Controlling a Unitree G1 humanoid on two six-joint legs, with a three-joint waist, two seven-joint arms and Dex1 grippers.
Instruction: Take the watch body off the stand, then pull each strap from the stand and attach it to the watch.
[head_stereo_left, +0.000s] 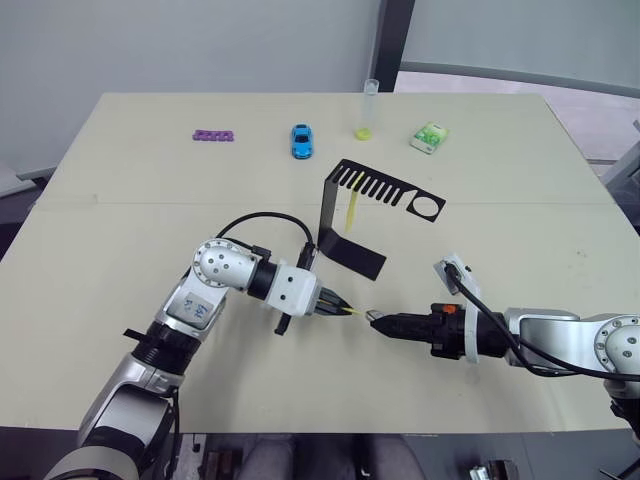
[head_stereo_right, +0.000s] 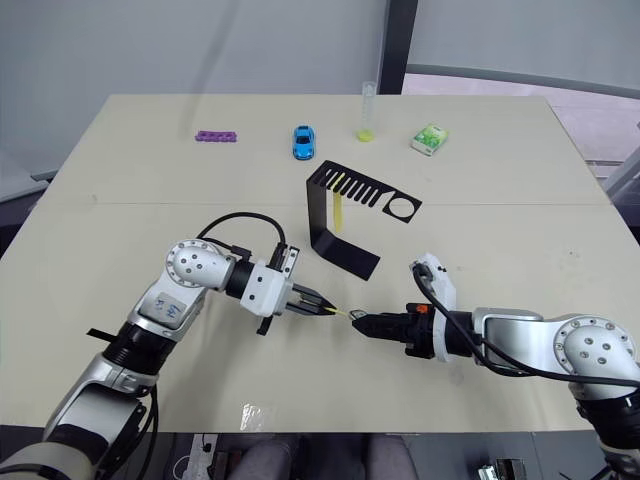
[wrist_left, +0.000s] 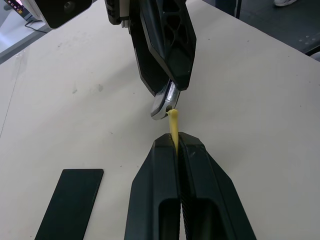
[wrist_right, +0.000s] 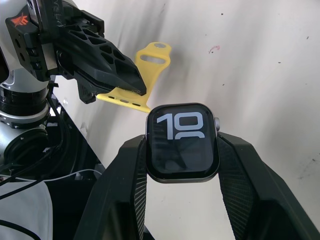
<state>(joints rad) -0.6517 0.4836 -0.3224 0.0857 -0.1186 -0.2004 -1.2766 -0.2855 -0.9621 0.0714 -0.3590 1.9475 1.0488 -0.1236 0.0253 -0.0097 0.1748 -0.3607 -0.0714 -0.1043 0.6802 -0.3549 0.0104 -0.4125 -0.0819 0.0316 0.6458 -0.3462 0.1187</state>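
Two yellow straps (head_stereo_left: 353, 208) (wrist_right: 134, 82), one watch body (wrist_right: 182, 141), one stand (head_stereo_left: 352, 215), two claws (head_stereo_left: 335, 303) (head_stereo_left: 378, 320).

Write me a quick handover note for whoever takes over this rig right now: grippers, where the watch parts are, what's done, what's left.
Left gripper: shut on one yellow strap, its end at the watch's edge.
Right gripper: shut on the watch body, screen facing its wrist camera.
Both meet above the table, in front of the stand.
Done: watch body off the stand, first strap pulled.
Left: seat this strap, then pull the second strap, hanging from the stand's slots, and attach it.
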